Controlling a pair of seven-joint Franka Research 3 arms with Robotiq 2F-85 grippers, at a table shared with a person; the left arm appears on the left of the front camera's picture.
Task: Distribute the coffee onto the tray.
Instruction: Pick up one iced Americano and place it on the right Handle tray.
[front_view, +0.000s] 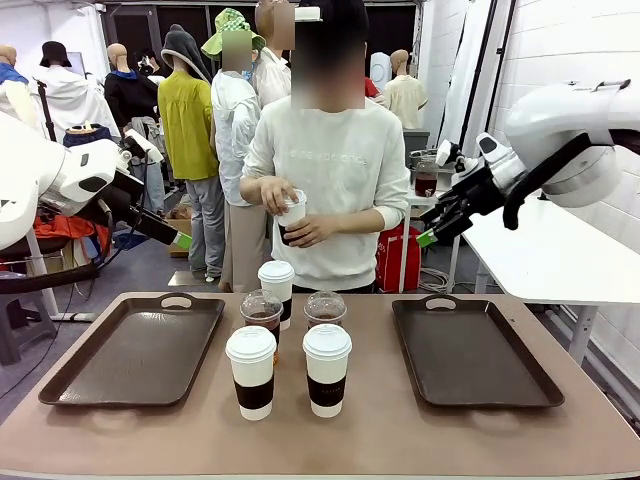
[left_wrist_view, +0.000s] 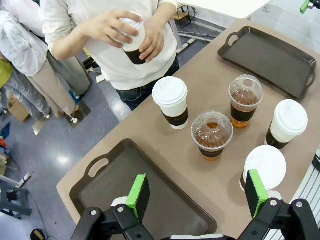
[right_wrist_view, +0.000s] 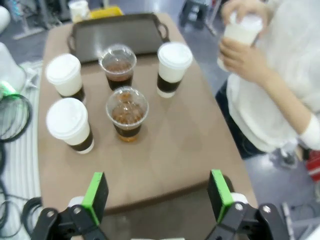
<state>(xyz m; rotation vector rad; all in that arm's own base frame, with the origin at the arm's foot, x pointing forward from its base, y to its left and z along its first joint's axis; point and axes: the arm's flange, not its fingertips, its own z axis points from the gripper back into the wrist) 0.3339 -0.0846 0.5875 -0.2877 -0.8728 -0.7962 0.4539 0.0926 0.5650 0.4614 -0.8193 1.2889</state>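
Three white lidded black-sleeved paper cups (front_view: 327, 368) and two clear domed plastic cups (front_view: 262, 318) are being noted at the centre of the brown table (front_view: 385, 435), between two dark trays (front_view: 135, 352). A fourth paper cup (front_view: 291, 214) is being held by the person (front_view: 335, 165) beyond the far edge. The left hand (left_wrist_view: 197, 194) and right hand (right_wrist_view: 157, 192) are being held with fingers apart, empty.

You have nothing legible to read off here. A faint line of lettering runs across the chest of the person's white sweatshirt (front_view: 335, 157), at twelve o'clock beyond the coffee cups (front_view: 327, 365) on the table (front_view: 400, 440), but it is too small and pale to make out a word.
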